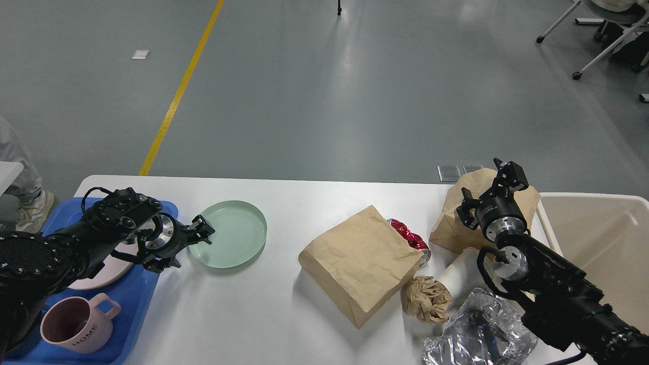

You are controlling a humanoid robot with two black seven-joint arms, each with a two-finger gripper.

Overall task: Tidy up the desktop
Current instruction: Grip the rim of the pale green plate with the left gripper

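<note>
The white desktop (284, 314) carries a pale green plate (233, 234) at its left. My left gripper (185, 246) is at the plate's left rim, fingers apart, holding nothing. A large brown paper bag (360, 261) lies in the middle, with a crushed red can (408, 235) behind it. A crumpled paper ball (427, 298) and clear plastic wrap (479, 334) lie at the front right. My right gripper (487, 185) is open over a second brown bag (451, 228) at the right.
A blue tray (137, 299) at the left edge holds a pink plate (109, 268) and a pink mug (76, 327). A beige bin (603, 238) stands past the right edge. Office chairs stand far off on the grey floor.
</note>
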